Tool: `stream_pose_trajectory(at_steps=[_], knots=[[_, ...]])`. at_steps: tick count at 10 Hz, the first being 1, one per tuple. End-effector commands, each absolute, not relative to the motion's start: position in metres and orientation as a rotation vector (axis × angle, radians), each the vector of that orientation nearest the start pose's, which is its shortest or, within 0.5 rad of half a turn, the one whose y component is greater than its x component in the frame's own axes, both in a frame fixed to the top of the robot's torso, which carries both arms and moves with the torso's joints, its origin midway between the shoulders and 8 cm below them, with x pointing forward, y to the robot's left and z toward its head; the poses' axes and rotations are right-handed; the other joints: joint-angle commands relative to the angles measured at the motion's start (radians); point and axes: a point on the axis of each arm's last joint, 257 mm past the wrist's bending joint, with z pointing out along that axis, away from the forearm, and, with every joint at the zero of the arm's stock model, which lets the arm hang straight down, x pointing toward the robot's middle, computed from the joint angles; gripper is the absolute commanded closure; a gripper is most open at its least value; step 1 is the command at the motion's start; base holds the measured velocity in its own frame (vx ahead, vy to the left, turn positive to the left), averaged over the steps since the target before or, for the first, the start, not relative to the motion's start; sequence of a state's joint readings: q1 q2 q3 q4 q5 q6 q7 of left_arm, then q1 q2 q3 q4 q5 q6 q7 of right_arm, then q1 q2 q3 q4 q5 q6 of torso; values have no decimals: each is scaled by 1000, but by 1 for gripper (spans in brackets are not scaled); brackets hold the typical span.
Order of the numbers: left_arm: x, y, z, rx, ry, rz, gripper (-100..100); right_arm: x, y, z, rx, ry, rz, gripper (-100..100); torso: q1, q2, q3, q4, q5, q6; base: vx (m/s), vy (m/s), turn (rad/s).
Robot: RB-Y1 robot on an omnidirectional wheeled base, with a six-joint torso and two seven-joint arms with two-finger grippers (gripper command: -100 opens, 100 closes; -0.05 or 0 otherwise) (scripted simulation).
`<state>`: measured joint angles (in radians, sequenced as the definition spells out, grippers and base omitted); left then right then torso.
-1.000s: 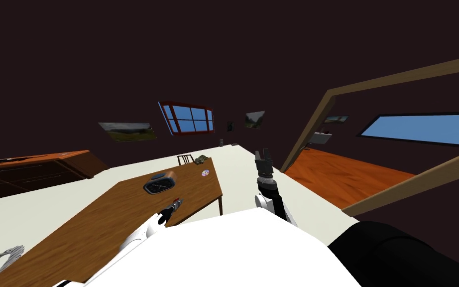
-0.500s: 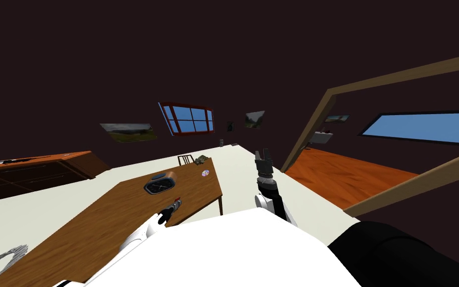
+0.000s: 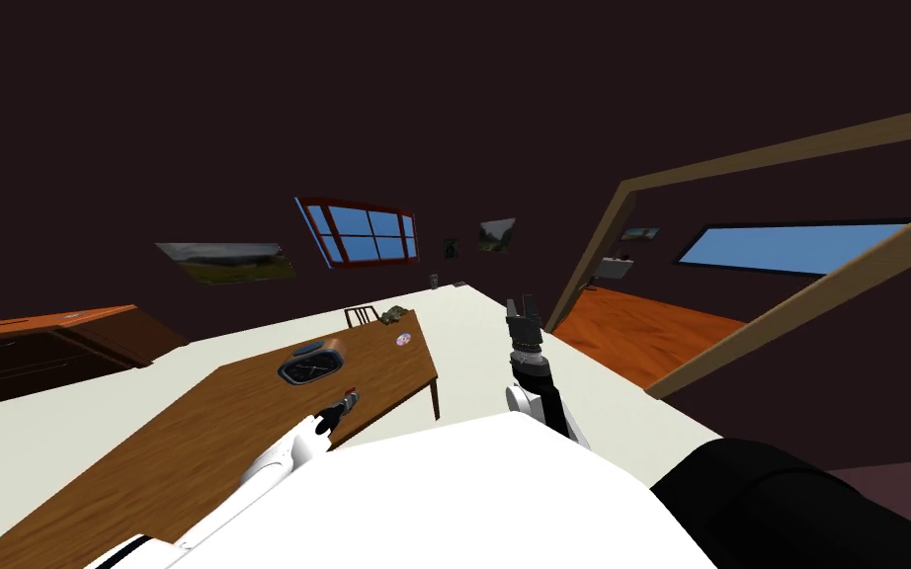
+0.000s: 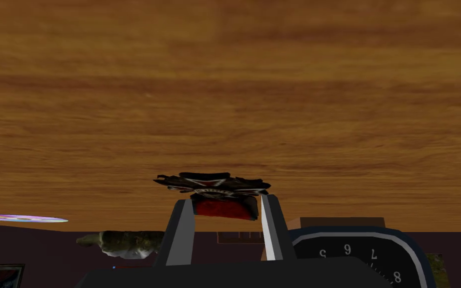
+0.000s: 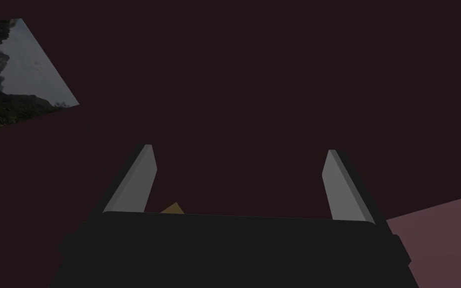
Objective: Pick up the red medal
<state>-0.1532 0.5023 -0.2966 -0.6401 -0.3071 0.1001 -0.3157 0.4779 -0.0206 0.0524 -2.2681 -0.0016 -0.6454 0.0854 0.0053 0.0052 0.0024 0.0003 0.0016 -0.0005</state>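
The brown wooden table point(image 3: 197, 454) lies under the left gripper point(image 4: 224, 199), with a dark round clock point(image 3: 313, 365) on it near that gripper. The right gripper point(image 5: 238, 150) is held up off to the left one's right, its fingers spread wide. The left gripper pinches the red medal point(image 4: 223, 207), ribbon between its fingers and dark star just past the tips; a shiny disc point(image 3: 405, 341) lies farther out.

The wooden table top point(image 4: 224, 75) is orange-brown with darker grain streaks. The red medal point(image 4: 223, 207) on it pairs a crimson block with a black star edged white. Past the medal lie a pink-violet iridescent flat disc point(image 4: 22, 218) and a black-faced, white-numbered round clock point(image 4: 359, 255).
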Motion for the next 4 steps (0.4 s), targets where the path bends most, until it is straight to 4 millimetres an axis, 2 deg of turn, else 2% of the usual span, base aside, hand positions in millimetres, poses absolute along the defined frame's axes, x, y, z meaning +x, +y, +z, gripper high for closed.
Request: stream_pose_trajectory(at_steps=[1,3,4], knots=[[391,484,-536,-603,2315,163,100,323,-254,51,500,536,1317,0,0,0,0,0,0,0,-97,-2,-73],[392,486,-536,-605,2314,164,100,323,-254,51,500,536,1317,0,-1,-4,-2,-1,0,0,-52,-9,-35],[392,486,-536,-607,2314,165,0,323,-254,51,500,536,1317,0,-1,-6,-3,-1,0,0,-7,-1,3]])
